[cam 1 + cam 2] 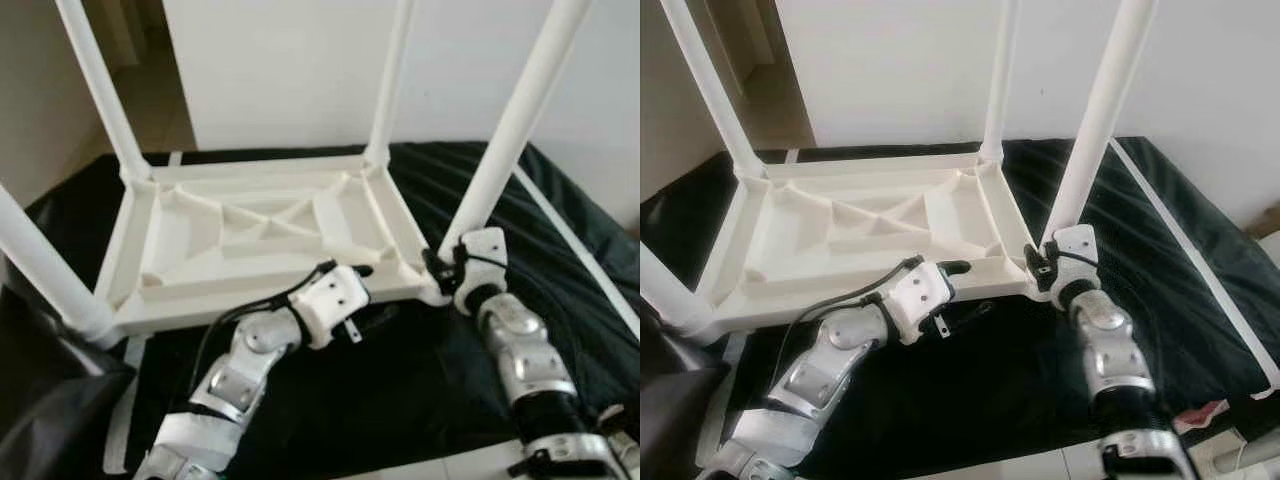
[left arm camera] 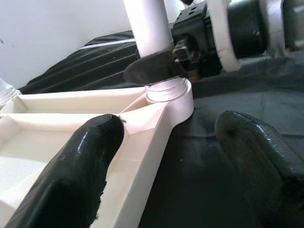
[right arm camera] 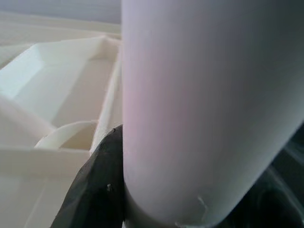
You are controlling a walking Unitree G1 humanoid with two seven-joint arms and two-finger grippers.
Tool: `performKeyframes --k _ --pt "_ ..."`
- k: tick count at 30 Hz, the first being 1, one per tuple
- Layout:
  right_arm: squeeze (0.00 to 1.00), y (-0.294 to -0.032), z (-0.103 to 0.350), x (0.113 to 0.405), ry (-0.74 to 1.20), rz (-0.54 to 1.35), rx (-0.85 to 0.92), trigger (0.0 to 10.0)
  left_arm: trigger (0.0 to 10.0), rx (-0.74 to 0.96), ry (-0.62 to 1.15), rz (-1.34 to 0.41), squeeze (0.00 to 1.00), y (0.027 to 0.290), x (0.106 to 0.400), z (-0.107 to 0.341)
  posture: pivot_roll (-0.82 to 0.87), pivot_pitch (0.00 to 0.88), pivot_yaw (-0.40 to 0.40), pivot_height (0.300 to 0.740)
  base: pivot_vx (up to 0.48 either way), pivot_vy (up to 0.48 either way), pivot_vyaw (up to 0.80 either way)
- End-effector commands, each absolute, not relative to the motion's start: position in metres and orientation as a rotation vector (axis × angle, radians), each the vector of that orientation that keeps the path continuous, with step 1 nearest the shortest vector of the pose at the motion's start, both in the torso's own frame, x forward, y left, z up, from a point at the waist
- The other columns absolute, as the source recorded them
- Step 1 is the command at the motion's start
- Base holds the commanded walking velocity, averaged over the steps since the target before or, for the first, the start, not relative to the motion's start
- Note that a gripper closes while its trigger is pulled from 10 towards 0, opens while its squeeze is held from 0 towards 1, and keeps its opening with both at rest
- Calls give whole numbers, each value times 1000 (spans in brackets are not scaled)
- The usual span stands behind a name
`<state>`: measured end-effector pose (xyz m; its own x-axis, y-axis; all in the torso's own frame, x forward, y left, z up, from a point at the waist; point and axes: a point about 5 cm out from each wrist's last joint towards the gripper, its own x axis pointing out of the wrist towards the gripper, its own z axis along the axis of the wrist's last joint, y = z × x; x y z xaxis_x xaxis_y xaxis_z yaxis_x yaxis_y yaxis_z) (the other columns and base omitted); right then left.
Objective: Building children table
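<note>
A white plastic children's table [image 1: 250, 170] lies upside down on a black cloth [image 1: 400, 400], all of its legs pointing up. My right gripper [image 1: 440, 262] is shut on the near right leg [image 1: 500, 150] just above its socket at the table's corner; in the right wrist view that leg [image 3: 199, 95] sits tight against a black finger [image 3: 99, 190]. My left gripper [image 1: 368, 292] is open and straddles the near rim beside that corner. One finger [image 2: 85, 161] is over the ribbed underside and the other [image 2: 256, 156] is outside, above the cloth.
The near left leg [image 1: 40, 260], far left leg [image 1: 100, 90] and far right leg [image 1: 390, 80] stand around the working space. A white strip [image 1: 570, 240] crosses the cloth on the right. A dark bundle [image 1: 40, 400] lies at the front left. A white wall stands behind.
</note>
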<state>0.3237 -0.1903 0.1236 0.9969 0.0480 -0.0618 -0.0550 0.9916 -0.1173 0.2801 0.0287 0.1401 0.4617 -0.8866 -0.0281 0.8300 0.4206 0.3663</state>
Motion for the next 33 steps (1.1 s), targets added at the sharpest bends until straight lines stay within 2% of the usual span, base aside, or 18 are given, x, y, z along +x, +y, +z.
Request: performKeyframes --k 1,4,9,13,17,23,24,33 --pt "0 -196 102 316 166 -13 -129 10000 10000 359 -181 -1055 0 28 283 139 -40 0 -33 740 0 0 0" --pt "0 -193 101 314 165 -57 -105 10000 10000 357 -181 -1056 0 27 283 139 -47 0 -32 740 0 0 0" --pt "0 -183 99 309 155 -295 -37 10000 10000 336 -177 -1068 0 23 281 138 -63 0 -27 740 0 0 0" --pt "0 -181 99 308 161 -395 -11 10000 10000 316 -174 -1079 0 23 280 138 -68 2 -23 740 0 0 0" --pt "0 -168 106 309 130 -404 26 10000 10000 164 -193 -1089 0 18 276 149 -82 17 -18 740 0 0 0" --pt "0 -173 109 307 118 -412 13 10000 10000 172 -198 -1083 0 17 278 151 -99 33 -17 740 0 0 0" --pt "1000 -179 110 303 106 -431 10 10000 10000 176 -199 -1064 0 20 283 153 -108 36 -12 740 0 0 0" --pt "1000 -180 119 299 43 -409 4 10000 10000 173 -208 -1035 0 24 288 158 -125 37 -8 740 0 0 0"
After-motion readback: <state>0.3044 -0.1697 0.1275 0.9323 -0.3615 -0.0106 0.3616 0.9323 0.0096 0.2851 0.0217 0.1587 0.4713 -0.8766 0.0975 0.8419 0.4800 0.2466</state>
